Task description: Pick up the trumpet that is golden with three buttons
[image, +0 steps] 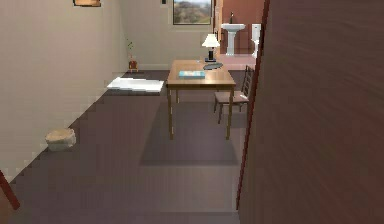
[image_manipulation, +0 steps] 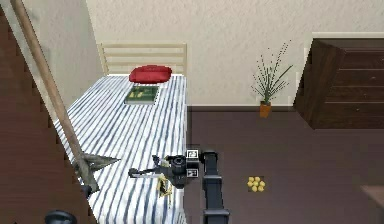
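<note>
While the dark two-finger gripper (image_manipulation: 146,168) is hovering at the striped blue-white bed's (image_manipulation: 140,125) edge by a small golden shape (image_manipulation: 171,189), probably the trumpet, jaw state impossible to tell, I am favouring a slow, centred lowering onto its middle.

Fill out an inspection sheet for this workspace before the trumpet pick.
Surface: striped bed, with the arm reaching toward its near end.
Job's things: golden shape at the bed's edge by the gripper, too small to confirm as the trumpet.
Clutter: red pillow and green book on the bed; yellow blob on the floor.
Grippers: gripper seen against the bed; cannot tell whether it holds anything.
Cables: nothing seen.
Surroundings: potted plant, dark dresser; ahead, wooden table with lamp, chair.
</note>
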### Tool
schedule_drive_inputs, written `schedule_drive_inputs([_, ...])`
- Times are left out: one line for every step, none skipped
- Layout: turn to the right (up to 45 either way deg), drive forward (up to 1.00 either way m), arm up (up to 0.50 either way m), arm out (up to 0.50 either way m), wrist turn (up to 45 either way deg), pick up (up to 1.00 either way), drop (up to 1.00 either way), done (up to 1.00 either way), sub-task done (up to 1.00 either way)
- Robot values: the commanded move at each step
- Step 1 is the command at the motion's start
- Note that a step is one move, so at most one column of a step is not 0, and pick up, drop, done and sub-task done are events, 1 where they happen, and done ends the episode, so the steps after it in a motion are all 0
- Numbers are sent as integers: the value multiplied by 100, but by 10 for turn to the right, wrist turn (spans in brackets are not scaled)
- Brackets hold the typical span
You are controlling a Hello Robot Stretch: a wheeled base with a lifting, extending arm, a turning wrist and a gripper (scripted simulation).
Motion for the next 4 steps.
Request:
schedule_drive_inputs([0,0,0,0,210,0,0,0,0])
schedule_drive_inputs([0,0,-30,0,0,0,0,0,0])
schedule_drive_inputs([0,0,0,0,0,100,0,0,0])
schedule_drive_inputs([0,0,10,0,0,0,0,0,0])
